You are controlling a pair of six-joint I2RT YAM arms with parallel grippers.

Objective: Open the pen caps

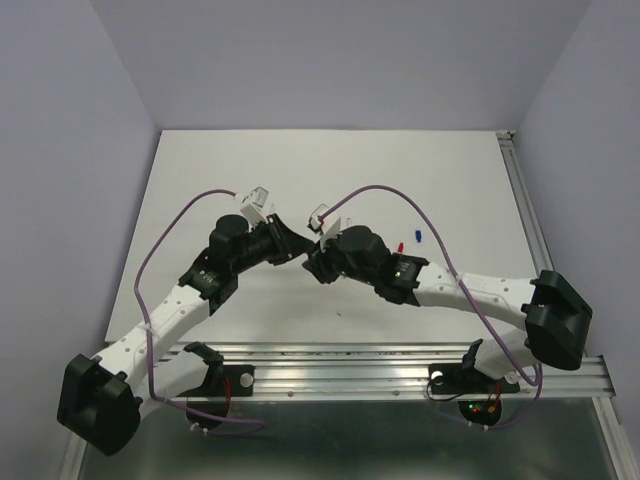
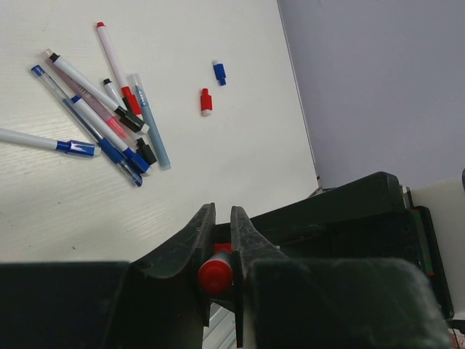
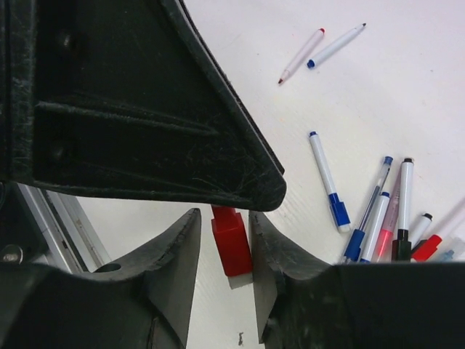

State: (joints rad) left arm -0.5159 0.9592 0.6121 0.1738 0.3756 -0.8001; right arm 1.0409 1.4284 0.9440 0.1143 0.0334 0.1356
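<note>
Notably short, blocky red cap [image 3: 231, 243]

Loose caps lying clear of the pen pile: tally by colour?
red cap: 1
blue cap: 1
Total: 2

The white surface [image 2: 247, 160] bears a loose heap of pens [image 2: 109, 120] ahead and left of the left claw [image 2: 221, 214], with a red cap [image 2: 205, 102] and a blue cap [image 2: 219, 72] lying apart straight ahead of it. Far ahead of the right claw [image 3: 224, 218] lie a red-tipped pen [image 3: 301, 55] and a blue-tipped pen [image 3: 336, 45].
</note>
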